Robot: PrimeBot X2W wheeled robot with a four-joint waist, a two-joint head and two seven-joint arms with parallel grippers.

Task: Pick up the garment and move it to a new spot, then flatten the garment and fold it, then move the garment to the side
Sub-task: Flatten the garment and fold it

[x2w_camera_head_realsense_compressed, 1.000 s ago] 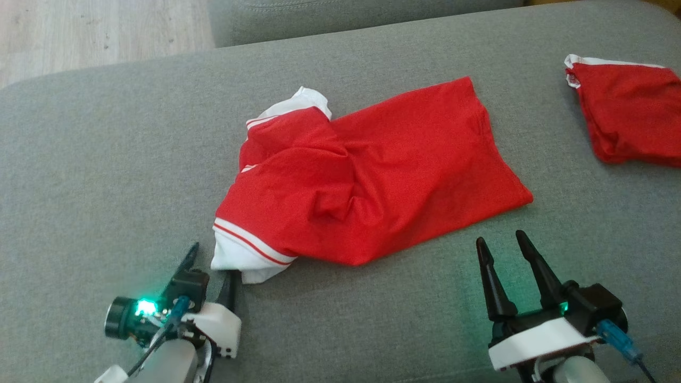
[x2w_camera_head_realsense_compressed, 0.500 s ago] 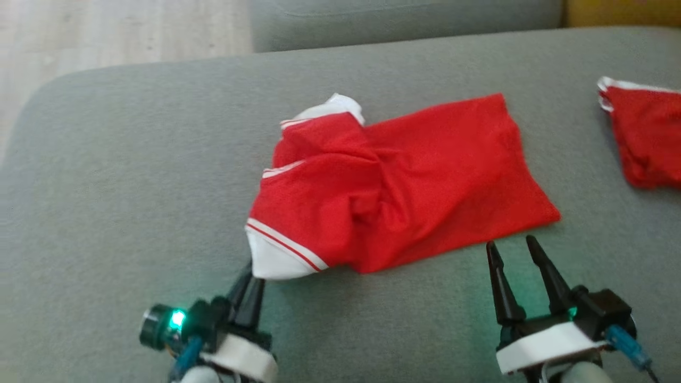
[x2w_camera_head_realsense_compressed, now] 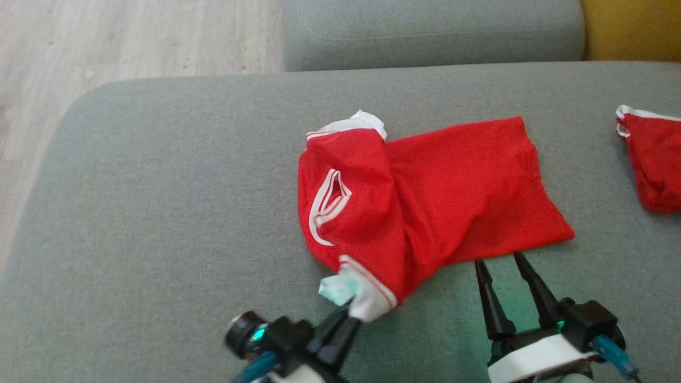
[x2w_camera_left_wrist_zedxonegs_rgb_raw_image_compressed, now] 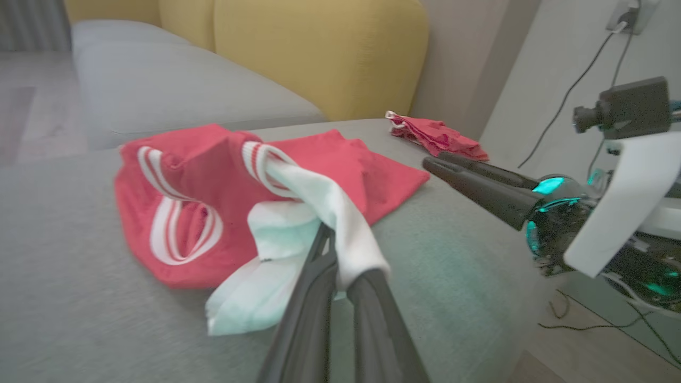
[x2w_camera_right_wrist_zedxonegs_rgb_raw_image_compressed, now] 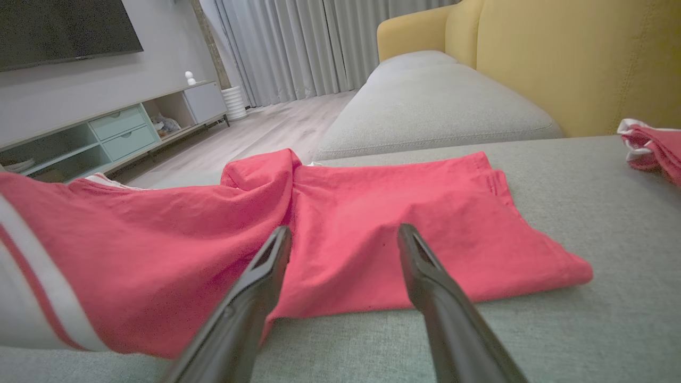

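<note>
The garment [x2w_camera_head_realsense_compressed: 452,197], a red shirt with white striped trim, lies crumpled on the grey sofa cushion [x2w_camera_head_realsense_compressed: 159,213]. My left gripper [x2w_camera_head_realsense_compressed: 352,313] is at its near left corner, shut on a white cuff that is lifted slightly off the cushion. In the left wrist view the white cloth [x2w_camera_left_wrist_zedxonegs_rgb_raw_image_compressed: 340,234] drapes over the closed fingertips, with the red body [x2w_camera_left_wrist_zedxonegs_rgb_raw_image_compressed: 213,175] behind. My right gripper [x2w_camera_head_realsense_compressed: 498,261] stands open at the near hem, fingertips touching or just short of the cloth. In the right wrist view its fingers [x2w_camera_right_wrist_zedxonegs_rgb_raw_image_compressed: 266,266] straddle the red fabric [x2w_camera_right_wrist_zedxonegs_rgb_raw_image_compressed: 372,223].
A second red garment [x2w_camera_head_realsense_compressed: 657,159] lies at the cushion's right side. Another grey cushion [x2w_camera_head_realsense_compressed: 431,32] and a yellow sofa back [x2w_camera_head_realsense_compressed: 633,29] sit behind. Wooden floor [x2w_camera_head_realsense_compressed: 106,42] lies beyond the rounded left edge. Bare cushion spreads to the left.
My left gripper closed on the white cuff and drew it right and toward me, turning the shirt's left part over so a white-edged opening shows. The head camera also shifted left.
</note>
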